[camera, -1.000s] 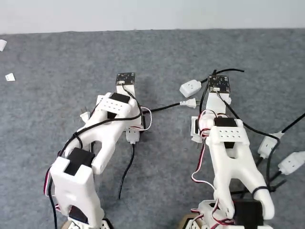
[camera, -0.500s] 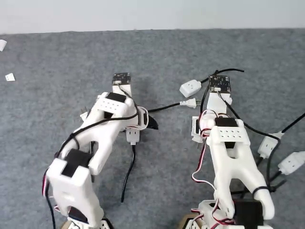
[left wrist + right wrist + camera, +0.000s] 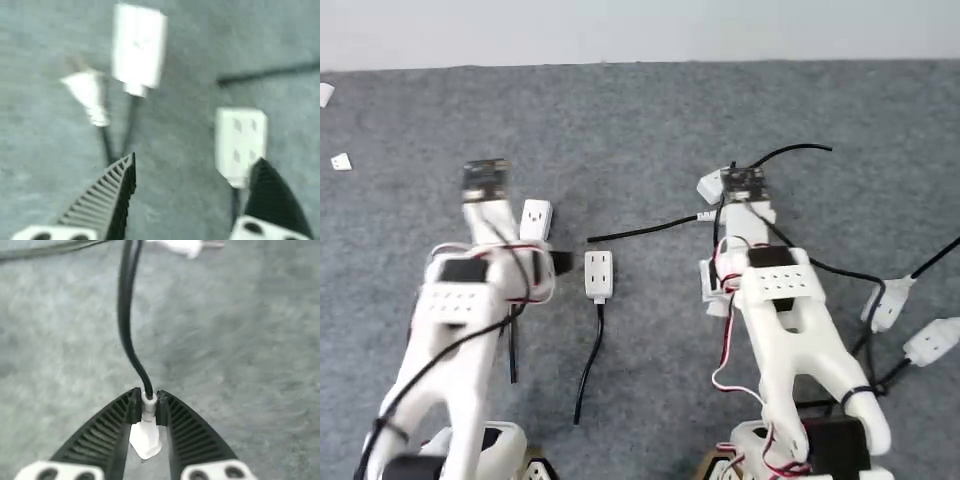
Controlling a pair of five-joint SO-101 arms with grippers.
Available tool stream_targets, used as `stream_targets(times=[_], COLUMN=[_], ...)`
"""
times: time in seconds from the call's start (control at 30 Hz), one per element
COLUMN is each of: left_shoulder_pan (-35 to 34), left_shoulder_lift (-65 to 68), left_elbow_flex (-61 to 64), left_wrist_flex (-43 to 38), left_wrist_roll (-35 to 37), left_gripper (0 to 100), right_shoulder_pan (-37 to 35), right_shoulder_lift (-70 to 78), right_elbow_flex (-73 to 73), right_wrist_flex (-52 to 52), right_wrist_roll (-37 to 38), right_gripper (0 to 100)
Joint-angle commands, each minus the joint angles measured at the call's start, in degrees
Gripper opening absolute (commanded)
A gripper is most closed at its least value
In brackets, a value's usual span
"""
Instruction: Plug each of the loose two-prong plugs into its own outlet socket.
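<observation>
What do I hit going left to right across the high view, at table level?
white scrap → left arm → outlet socket → corded outlet socket → right arm, gripping a plug → white cord end → outlet block at the right edge.

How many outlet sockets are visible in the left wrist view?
2. The far outlet socket lies beside a loose plug, past the open left gripper. The near outlet socket lies close to one of its fingers. Others may lie outside this view.
</observation>
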Motion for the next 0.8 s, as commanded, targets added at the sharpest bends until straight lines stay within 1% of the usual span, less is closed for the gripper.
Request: stream_targets(times=[0.0,0.1,0.23,0.33,0.37,0.47,0.5,0.7,0.77], left_shoulder_pan=[-1.7,-1.8,-2.6,-3.1,-3.2,-2.8,-2.8,-2.7,-2.7], left_shoulder_lift=[-5.9,-4.8,-2.0,-1.1,-1.0,-1.0,-1.0,-1.0,-1.0], left_elbow_flex=[3.1,3.9,3.6,2.7,2.7,2.8,2.8,2.8,2.9], left_wrist_flex=[-5.0,-5.0,-5.3,-5.7,-5.7,-5.7,-5.7,-5.7,-5.7], left_wrist_roll=[-2.8,-5.1,-7.6,-8.0,-8.0,-8.0,-8.0,-8.1,-8.1], left_gripper=[30,30,30,30,30,30,30,30,30], right_shoulder_pan=[-1.9,-1.8,-1.1,1.0,1.4,1.0,0.9,1.5,1.2], right_shoulder_lift=[1.3,8.3,21.2,27.4,28.3,28.6,28.5,23.1,20.9], right_elbow_flex=[-4.8,-9.8,-22.0,-30.0,-31.6,-32.5,-32.6,-31.1,-29.1], right_wrist_flex=[2.9,6.5,12.4,16.1,16.7,17.0,17.2,17.1,16.7], right_wrist_roll=[1.0,4.3,7.4,7.4,6.8,5.4,4.7,4.7,6.0], right_gripper=[0.8,0.9,0.9,1.3,2.9,12.1,13.6,13.7,12.4])
